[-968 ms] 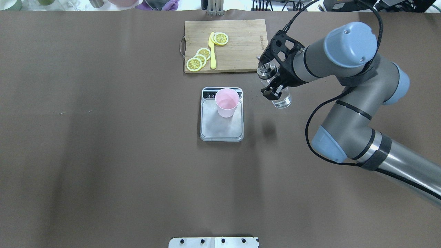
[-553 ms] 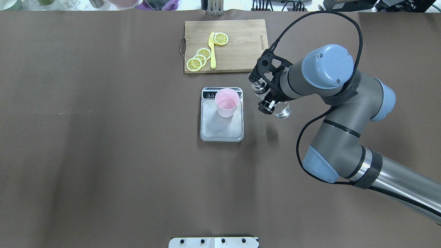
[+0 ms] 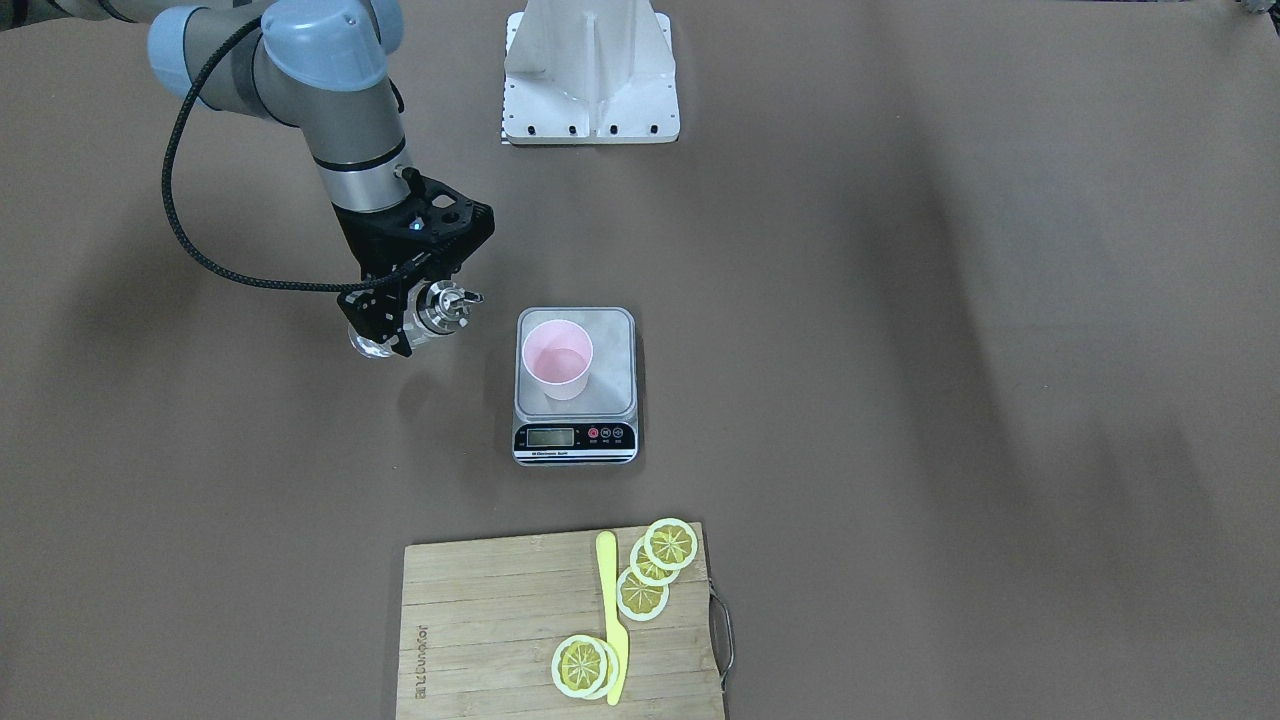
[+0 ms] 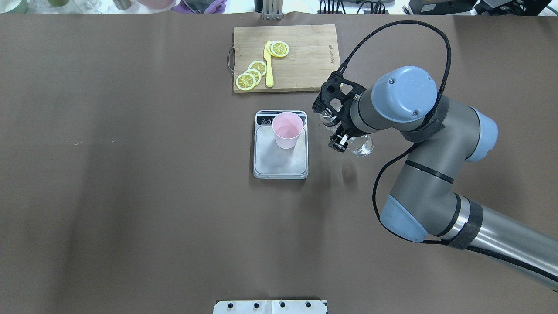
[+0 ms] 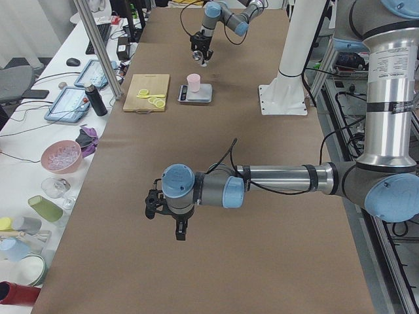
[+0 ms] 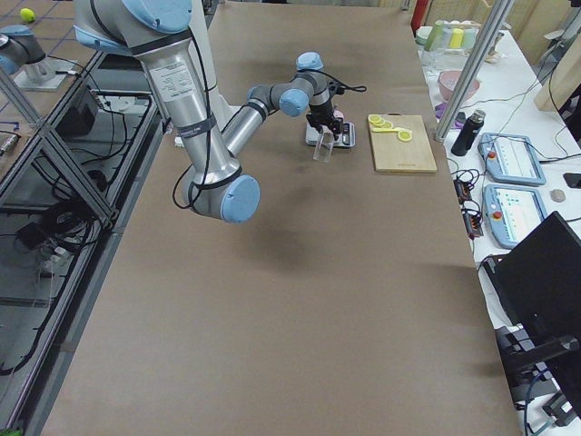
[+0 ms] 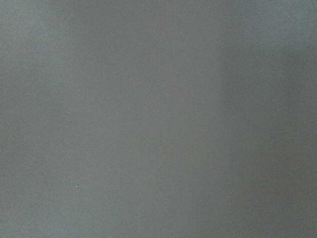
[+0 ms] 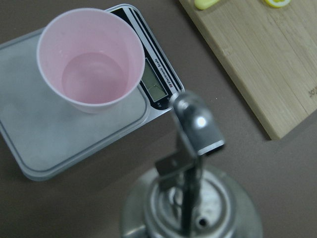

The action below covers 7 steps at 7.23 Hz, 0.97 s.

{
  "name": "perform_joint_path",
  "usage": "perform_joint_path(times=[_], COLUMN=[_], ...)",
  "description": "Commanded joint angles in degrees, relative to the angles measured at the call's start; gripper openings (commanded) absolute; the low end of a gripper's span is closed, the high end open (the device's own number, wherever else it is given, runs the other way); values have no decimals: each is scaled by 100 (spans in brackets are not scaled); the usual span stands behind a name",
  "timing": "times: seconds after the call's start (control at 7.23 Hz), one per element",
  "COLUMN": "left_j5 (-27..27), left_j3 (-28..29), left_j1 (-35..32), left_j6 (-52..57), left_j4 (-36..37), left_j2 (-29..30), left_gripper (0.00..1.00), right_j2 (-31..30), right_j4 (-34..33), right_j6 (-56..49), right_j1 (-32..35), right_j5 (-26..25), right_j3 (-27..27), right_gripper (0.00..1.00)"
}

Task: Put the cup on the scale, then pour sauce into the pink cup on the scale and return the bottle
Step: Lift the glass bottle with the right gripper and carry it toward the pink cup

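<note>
Bottle (image 4: 362, 147) pinched in right claw (image 3: 402, 322) beside scale (image 4: 279, 162); left claw (image 5: 179, 230) open and empty.

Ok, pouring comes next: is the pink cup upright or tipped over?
Upright. The cup stands mouth up on the scale platform; the right wrist view looks down into its open mouth.

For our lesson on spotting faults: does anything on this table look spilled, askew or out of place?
No spill or damage shows. The cup stands upright on the scale, only off-centre, crowding the display end. The right gripper holds the bottle beside the scale, not over it.
</note>
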State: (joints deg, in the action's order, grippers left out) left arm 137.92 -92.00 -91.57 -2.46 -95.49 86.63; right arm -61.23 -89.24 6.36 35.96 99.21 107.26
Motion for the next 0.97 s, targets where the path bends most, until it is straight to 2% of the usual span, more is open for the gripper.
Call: perform_joint_path(times=[0.0,0.41,0.55,0.83], left_j5=[6,6,6,6], left_j3=[-3,-11,-11,-11], left_j1=[-10,-10,-10,-10], left_j6=[0,-9,-9,-26], left_j4=[12,12,12,21], left_j2=[-23,-23,-23,-32], left_gripper=[100,100,100,100], right_j2=[-3,24,172,435], right_j4=[-295,-611,-847,-911], right_j6=[-12,-12,-12,-12], right_j1=[43,78,78,-9], right_j5=[-51,-217,-296,-490], right_j3=[58,-3,-55,-309], right_gripper=[12,12,12,12])
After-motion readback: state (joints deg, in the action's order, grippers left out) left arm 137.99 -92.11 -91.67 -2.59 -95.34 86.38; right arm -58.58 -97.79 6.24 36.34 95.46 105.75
